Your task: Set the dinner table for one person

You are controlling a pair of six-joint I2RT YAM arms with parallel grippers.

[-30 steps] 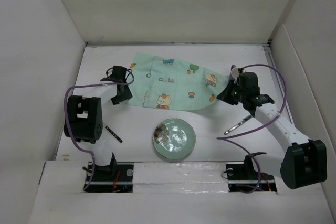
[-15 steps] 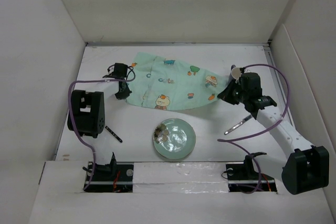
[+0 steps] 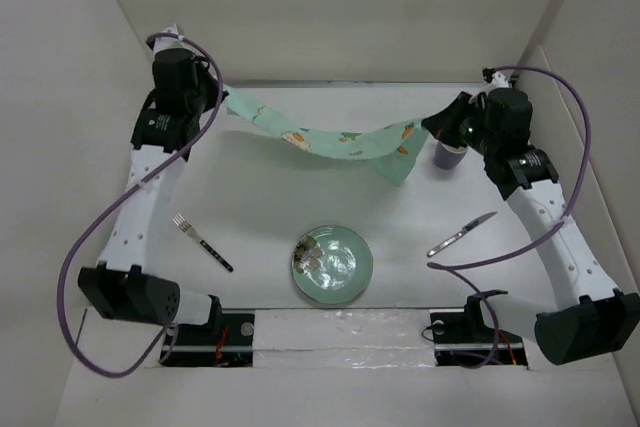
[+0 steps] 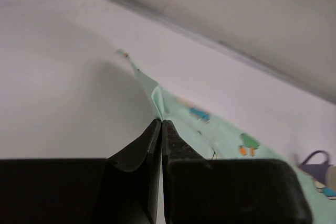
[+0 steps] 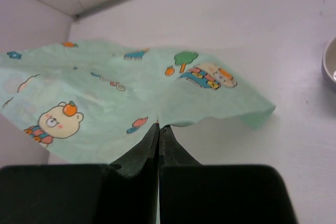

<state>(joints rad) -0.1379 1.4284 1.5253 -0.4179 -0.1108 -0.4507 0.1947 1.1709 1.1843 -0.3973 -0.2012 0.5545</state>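
Note:
A mint-green cartoon-print cloth mat (image 3: 330, 137) hangs stretched in the air over the back of the dinner table (image 3: 260, 202). My left gripper (image 3: 216, 97) is shut on the mat's left edge (image 4: 157, 95), its fingertips (image 4: 161, 121) pinched together on the fabric. At the other side my right gripper (image 3: 432, 127) is shut on the mat's right edge (image 5: 105, 98), jaws (image 5: 159, 126) closed on a fold. A green plate (image 3: 332, 264) with bits of food lies near the front. A fork (image 3: 200, 240) lies to its left and a knife (image 3: 462, 234) to its right.
A purple cup (image 3: 447, 155) stands on the table under the right gripper, and it also shows at the lower right of the left wrist view, cup (image 4: 317, 163). White panels (image 3: 110, 57) wall in the table on three sides. Purple cables loop beside both arms.
The left gripper closed on the mat's left edge. Both arms then rose and spread apart, lifting the mat off the table into a hanging band. The cup is now uncovered.

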